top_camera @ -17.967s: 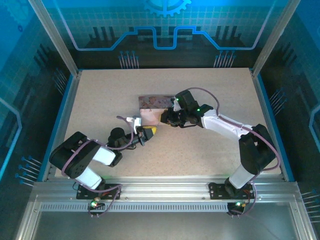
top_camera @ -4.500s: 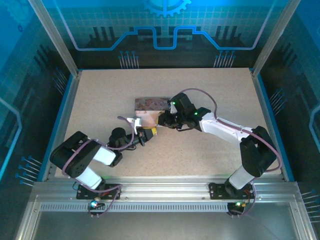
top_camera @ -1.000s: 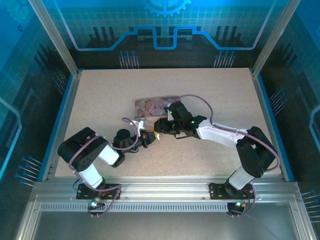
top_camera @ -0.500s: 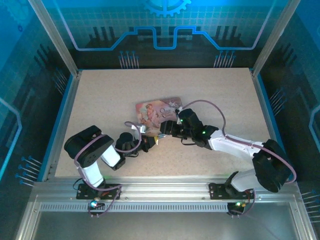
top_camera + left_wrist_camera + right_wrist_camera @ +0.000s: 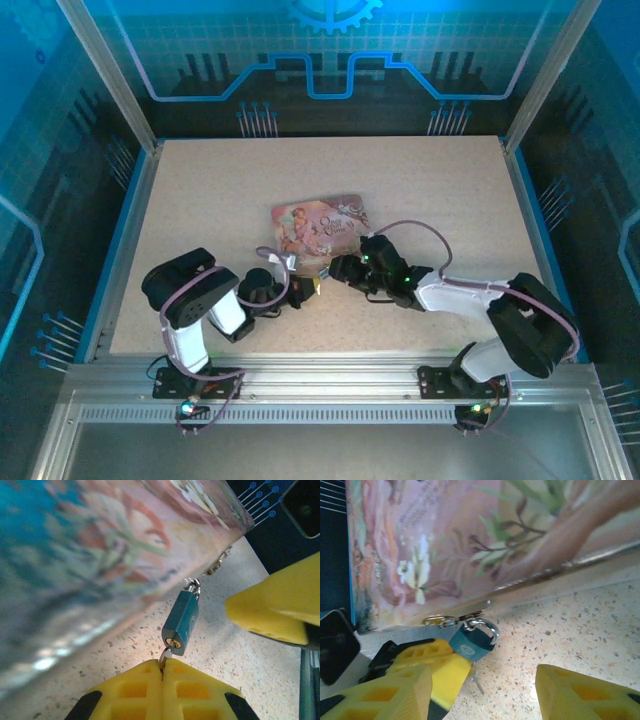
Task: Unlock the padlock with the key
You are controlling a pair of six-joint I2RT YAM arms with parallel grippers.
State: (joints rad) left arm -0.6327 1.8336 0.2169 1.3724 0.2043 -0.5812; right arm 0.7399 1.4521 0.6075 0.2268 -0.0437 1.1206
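The padlock [image 5: 181, 622] is small with a blue body, and its silvery shackle is hooked on the clasp of a pink picture tin [image 5: 100, 555]. It rests on the speckled table beside the tin's front edge. My left gripper [image 5: 162, 667] is shut on the key [image 5: 165, 656], whose tip sits at the brass keyhole in the padlock's bottom. My right gripper [image 5: 485, 692] is open, its yellow fingers spread wide on either side just short of the padlock [image 5: 470, 642]. From above, the left gripper [image 5: 303, 290] and the right gripper [image 5: 340, 268] meet at the tin's near edge.
The tin [image 5: 322, 225] lies flat, picture side up, in the middle of the table [image 5: 200, 200]. Blue rails and glass walls border the table on three sides. The right arm's yellow finger [image 5: 275, 610] stands close to the right of the padlock.
The tin has tipped from leaning to lying flat with its picture up. The right gripper has drawn back towards the near side. The left arm has shifted right, still shut on the key.
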